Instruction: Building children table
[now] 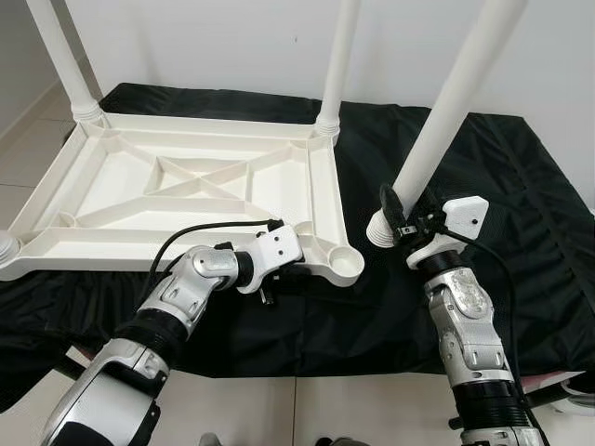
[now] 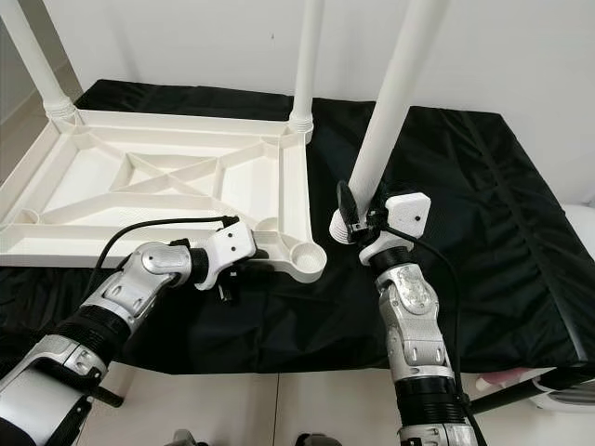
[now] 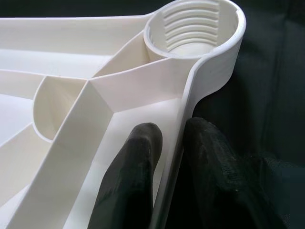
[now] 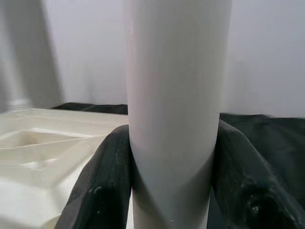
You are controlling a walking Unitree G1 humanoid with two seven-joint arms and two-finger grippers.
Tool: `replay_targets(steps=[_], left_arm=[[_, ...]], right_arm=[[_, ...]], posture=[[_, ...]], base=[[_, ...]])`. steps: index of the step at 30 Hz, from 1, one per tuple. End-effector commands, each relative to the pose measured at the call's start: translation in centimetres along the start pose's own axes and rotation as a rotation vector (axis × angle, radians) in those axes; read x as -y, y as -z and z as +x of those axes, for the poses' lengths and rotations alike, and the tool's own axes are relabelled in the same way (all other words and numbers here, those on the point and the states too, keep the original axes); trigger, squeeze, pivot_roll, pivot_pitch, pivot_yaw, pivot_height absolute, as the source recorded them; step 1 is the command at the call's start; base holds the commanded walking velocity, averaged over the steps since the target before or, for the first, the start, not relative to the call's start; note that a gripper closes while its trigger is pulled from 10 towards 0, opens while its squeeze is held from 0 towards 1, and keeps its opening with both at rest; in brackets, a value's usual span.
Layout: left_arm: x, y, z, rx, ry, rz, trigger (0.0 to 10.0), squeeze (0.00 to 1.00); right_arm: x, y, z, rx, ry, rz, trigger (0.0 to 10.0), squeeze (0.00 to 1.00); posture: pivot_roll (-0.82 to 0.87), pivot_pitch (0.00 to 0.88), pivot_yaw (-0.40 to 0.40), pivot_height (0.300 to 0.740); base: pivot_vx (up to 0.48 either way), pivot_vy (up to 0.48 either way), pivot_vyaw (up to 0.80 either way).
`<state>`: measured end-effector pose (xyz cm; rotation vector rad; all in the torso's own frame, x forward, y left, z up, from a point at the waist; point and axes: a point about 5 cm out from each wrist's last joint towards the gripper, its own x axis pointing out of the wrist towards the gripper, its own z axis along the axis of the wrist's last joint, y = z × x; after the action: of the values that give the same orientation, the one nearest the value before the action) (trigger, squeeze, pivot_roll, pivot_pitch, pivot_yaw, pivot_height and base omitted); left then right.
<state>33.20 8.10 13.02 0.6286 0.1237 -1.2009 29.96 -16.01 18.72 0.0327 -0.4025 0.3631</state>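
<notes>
Jaws: left gripper (image 3: 174, 157) pinches the tabletop's rim (image 3: 188, 102), one finger inside, one outside | right gripper (image 4: 174, 167) clamps the loose white table leg (image 1: 456, 102) near its foot | left wrist view shows the threaded empty socket (image 3: 193, 28) | leg leans toward 1 o'clock | upturned tabletop (image 1: 195, 181) on black cloth (image 1: 521, 195), fitted legs beyond.

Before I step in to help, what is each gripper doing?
Left gripper: closed on the rim of the tabletop.
Right gripper: closed around the loose table leg.
</notes>
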Motion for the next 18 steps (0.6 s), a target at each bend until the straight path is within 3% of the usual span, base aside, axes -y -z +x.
replay_targets(steps=[1, 10, 16, 17, 18], left_arm=[[1.5, 1.0, -0.6, -0.058, 0.230, 0.019, 10.0, 0.00], [1.1, 1.1, -1.1, -0.068, 0.227, 0.024, 10.0, 0.00], [0.9, 1.3, -1.7, -0.084, 0.219, 0.028, 10.0, 0.00], [0.8, 1.3, -1.8, -0.083, 0.219, 0.022, 6.5, 0.00], [0.8, 1.3, -1.9, -0.078, 0.219, 0.014, 0.0, 0.00]], right_arm=[[-0.3, -0.1, -0.2, -0.008, -0.048, 0.047, 10.0, 0.00], [-0.5, 0.6, -1.2, -0.071, -0.159, 0.085, 10.0, 0.00], [-0.2, 0.3, -1.8, -0.099, -0.242, 0.163, 10.0, 0.00], [-0.3, 0.1, -1.8, -0.098, -0.265, 0.182, 10.0, 0.00], [-0.4, -0.2, -1.8, -0.093, -0.289, 0.195, 10.0, 0.00]], posture=[[-0.06, 0.083, -0.017, 0.740], [-0.06, 0.088, -0.015, 0.740], [-0.05, 0.098, -0.015, 0.740], [-0.05, 0.100, -0.014, 0.740], [-0.04, 0.103, -0.015, 0.740]], base=[[0.000, 0.000, 0.00], [0.000, 0.000, 0.00], [0.000, 0.000, 0.00], [0.000, 0.000, 0.00], [0.000, 0.000, 0.00]])
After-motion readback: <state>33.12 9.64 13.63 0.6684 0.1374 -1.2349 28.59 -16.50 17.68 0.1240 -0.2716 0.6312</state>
